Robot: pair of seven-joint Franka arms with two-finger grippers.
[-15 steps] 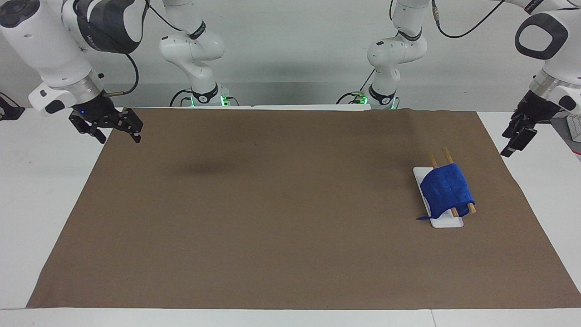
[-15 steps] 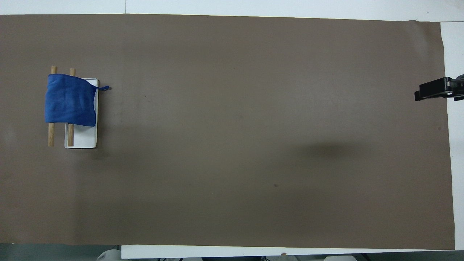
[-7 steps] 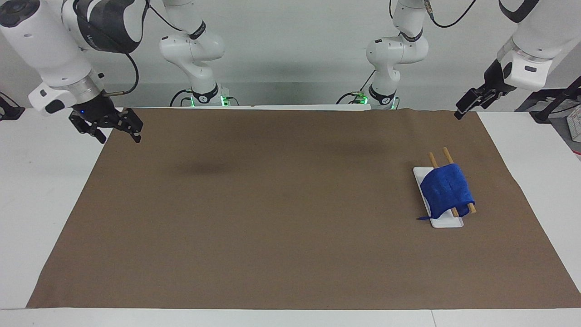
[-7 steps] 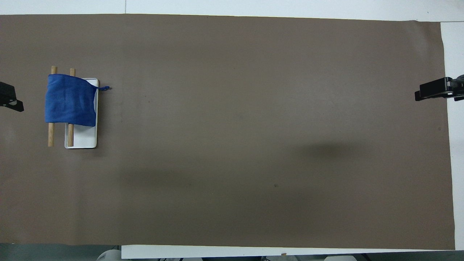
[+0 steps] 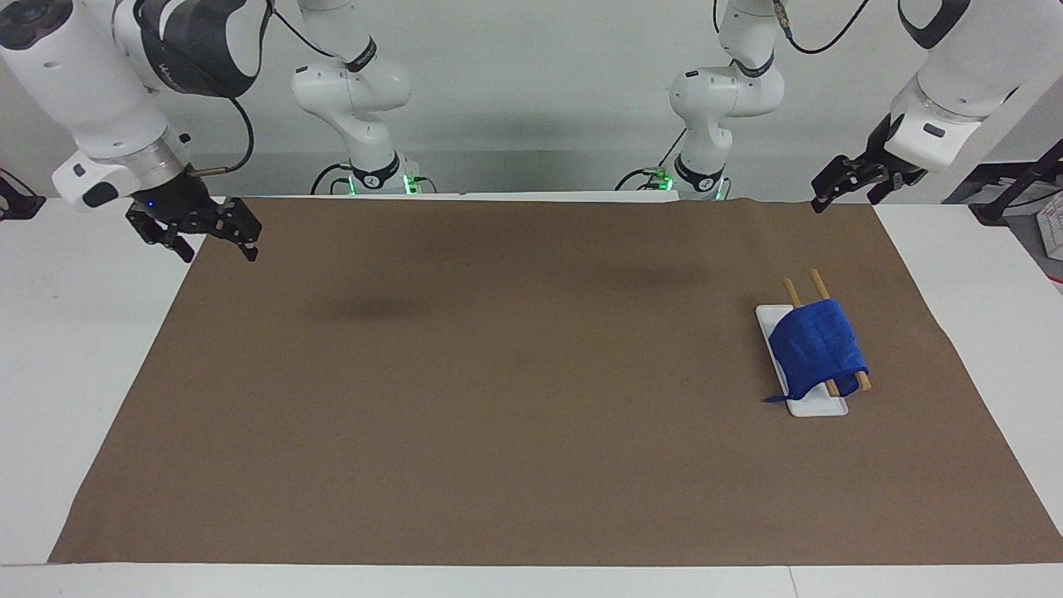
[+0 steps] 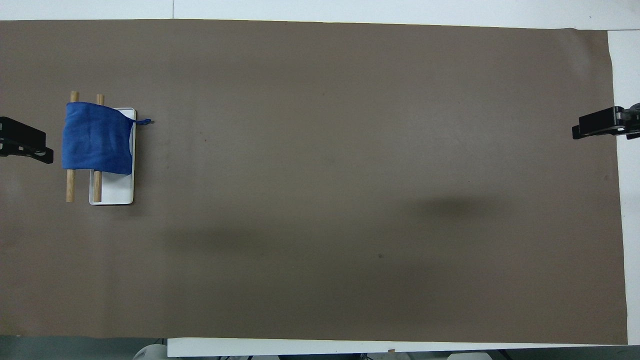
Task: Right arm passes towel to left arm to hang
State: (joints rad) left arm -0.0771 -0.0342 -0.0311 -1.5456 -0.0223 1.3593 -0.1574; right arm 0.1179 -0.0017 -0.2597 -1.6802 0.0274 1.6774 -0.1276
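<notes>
Blue and soft, the towel (image 5: pixel 818 347) hangs over two wooden rods (image 5: pixel 861 380) on a white stand (image 5: pixel 819 407). In the facing view it sits on the brown mat (image 5: pixel 498 399), near the mat's edge at the left arm's end of the table. The left gripper (image 5: pixel 830 181) is up in the air over the mat's side edge at that end, level with the towel, with its fingers apart and nothing in them. The right gripper (image 5: pixel 212 236) hangs over the mat's side edge at the right arm's end, open wide and holding nothing. In the overhead view the towel (image 6: pixel 95 137) covers the rods (image 6: pixel 70 186), and its string tag (image 6: pixel 144 121) pokes out at one corner. The left gripper (image 6: pixel 25 140) shows just beside the towel, and the right gripper (image 6: pixel 597 129) is over the mat's edge at the right arm's end.
</notes>
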